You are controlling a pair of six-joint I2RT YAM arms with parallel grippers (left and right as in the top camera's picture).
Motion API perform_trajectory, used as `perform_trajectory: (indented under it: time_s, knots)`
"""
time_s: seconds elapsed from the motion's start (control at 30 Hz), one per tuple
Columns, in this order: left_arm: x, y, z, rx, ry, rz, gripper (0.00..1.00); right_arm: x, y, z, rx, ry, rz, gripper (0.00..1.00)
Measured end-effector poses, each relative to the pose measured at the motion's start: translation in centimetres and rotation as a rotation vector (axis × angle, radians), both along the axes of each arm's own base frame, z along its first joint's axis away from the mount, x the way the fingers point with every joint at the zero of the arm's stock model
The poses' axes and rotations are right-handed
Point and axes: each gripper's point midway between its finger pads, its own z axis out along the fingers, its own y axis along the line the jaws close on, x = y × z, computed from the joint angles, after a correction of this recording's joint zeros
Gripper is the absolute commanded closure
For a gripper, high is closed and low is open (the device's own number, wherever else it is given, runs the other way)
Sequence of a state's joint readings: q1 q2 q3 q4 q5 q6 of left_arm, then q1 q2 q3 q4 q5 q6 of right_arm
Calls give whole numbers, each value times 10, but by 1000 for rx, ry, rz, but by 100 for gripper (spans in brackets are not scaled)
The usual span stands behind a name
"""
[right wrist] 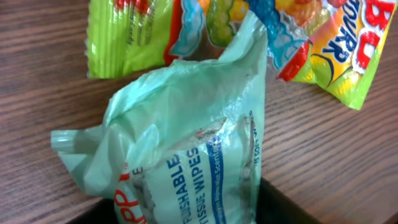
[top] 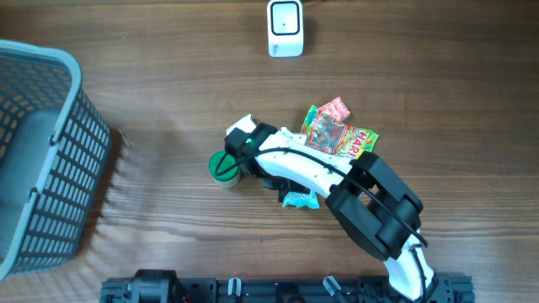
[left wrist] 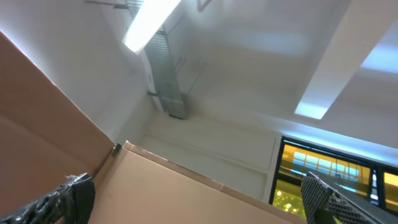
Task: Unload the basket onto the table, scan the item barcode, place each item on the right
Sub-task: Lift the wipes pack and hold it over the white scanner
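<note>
Closest to the right wrist camera, a pale green pack of flushable wipes (right wrist: 186, 143) is seen crumpled over the desk (right wrist: 50, 93), near its middle, with candy bags (right wrist: 323, 43) just behind it (sour gummies, by the print). Whether the right claw (top: 280, 187) is clenched on it cannot be told. The left claw (left wrist: 196, 205) is released, empty, turned toward the ceiling (left wrist: 249, 62). A white scanner (top: 285, 28) is set at the far edge.

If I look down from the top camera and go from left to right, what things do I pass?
Gray plastic basket → green round container → white barcode scanner → gummy candy bag
</note>
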State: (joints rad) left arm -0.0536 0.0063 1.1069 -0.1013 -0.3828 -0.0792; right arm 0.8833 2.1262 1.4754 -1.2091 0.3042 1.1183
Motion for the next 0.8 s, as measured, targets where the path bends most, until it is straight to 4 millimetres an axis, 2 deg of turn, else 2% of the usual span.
perform_trajectory:
  time_s: [0.1, 0.2, 0.27, 0.33, 0.37, 0.5, 0.53, 0.63, 0.73, 0.8]
  knots:
    - [-1, 2, -1, -12, -1, 7, 0, -1, -1, 1, -6, 5, -2, 81]
    - [-1, 3, -1, -14, -1, 9, 0, -2, -1, 2, -8, 6, -2, 83]
    - [-1, 3, -1, -14, -1, 9, 0, -5, -3, 4, -17, 31, 15, 96]
    - [-1, 3, -1, -14, 0, 9, 0, -11, 3, 7, 9, 106, 72, 96]
    - [-1, 3, -1, -14, -1, 9, 0, -11, 12, 10, 53, 137, 105, 96]
    - [-1, 3, -1, -14, -1, 9, 0, -1, 64, 33, 331, 244, 241, 96]
    - [-1, 3, -1, -14, -1, 9, 0, 1, 70, 38, 394, 268, 263, 96]
    - [-1, 3, -1, -14, -1, 9, 0, 4, 80, 57, 611, 352, 319, 96]
    - [-1, 3, -1, -14, -1, 9, 0, 17, 90, 93, 926, 385, 405, 96]
    - [0, 3, -1, -14, 1, 9, 0, 26, 89, 114, 1085, 382, 417, 96]
